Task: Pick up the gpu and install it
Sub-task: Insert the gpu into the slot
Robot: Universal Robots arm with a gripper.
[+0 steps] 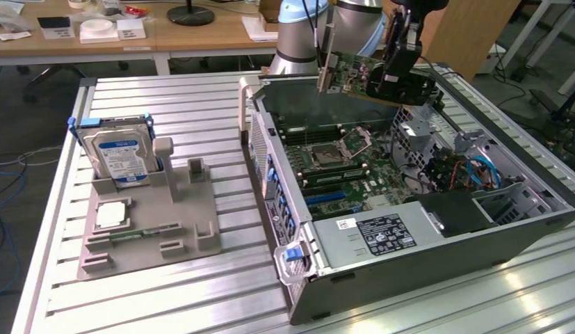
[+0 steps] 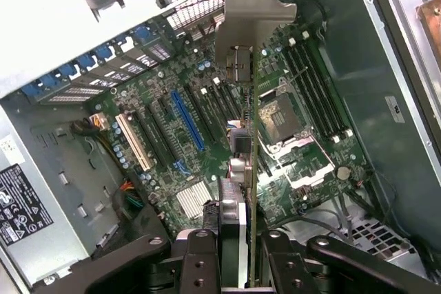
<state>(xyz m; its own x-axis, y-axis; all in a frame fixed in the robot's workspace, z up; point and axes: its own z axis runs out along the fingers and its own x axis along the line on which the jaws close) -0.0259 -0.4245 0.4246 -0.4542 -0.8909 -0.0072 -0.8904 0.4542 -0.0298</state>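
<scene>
The gpu (image 1: pixel 354 75), a green-backed card with a metal end bracket and a dark face, hangs in the air over the far end of the open computer case (image 1: pixel 509 236). My gripper (image 1: pixel 395 78) is shut on it, gripping it from above. In the wrist view the gpu (image 2: pixel 252 170) appears edge-on between my black fingers (image 2: pixel 201 259), its silver bracket (image 2: pixel 251 5) pointing away. Below it lies the motherboard (image 2: pixel 207 163) with a blue expansion slot (image 2: pixel 187 123) and the processor socket (image 2: pixel 286 125). The card is well above the board, touching nothing.
On the exterior view's left, a grey fixture (image 1: pixel 148 223) holds a hard drive (image 1: pixel 120 156) standing upright and a small green memory stick (image 1: pixel 129 236). Inside the case are a power supply (image 1: pixel 380 233), a drive cage (image 1: pixel 426 136) and loose cables (image 1: pixel 473 170). Wooden desks stand behind.
</scene>
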